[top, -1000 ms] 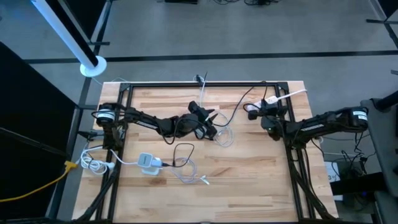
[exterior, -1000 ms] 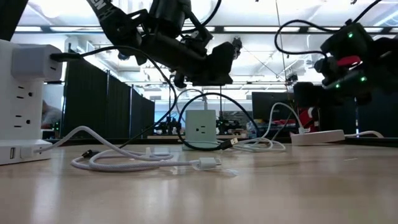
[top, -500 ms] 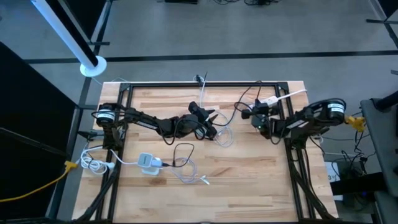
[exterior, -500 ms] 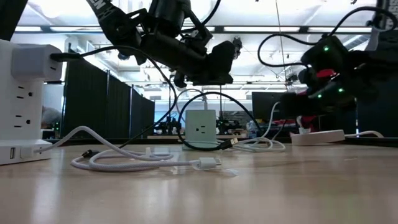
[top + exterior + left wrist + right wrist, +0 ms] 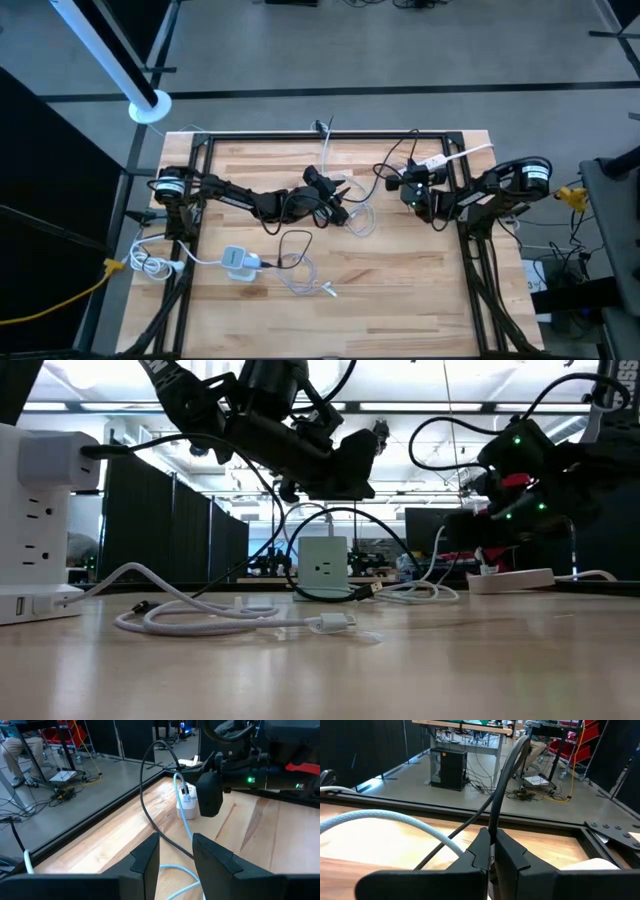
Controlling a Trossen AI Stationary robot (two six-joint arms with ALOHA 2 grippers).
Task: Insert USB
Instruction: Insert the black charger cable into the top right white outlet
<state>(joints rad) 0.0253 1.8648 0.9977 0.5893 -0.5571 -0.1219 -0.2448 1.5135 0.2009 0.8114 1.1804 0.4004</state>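
Right wrist view: a black cable (image 5: pixel 504 785) is pinched between the closed fingers of the right gripper (image 5: pixel 492 851), its USB end unseen. The power strip (image 5: pixel 188 806) lies close by; slow, square alignment is advised. The left gripper (image 5: pixel 176 852) stands part-open, apparently empty.

Table top (image 5: pixel 400 290): light wood, planked grain, framed in black. Both arms: black. Power strip (image 5: pixel 238 262): pale grey-white, with a white cable (image 5: pixel 310 280). Second cable (image 5: pixel 150 805): black. Right arm (image 5: pixel 540 470): shows green indicator lights and a red patch. Floor beyond: grey.
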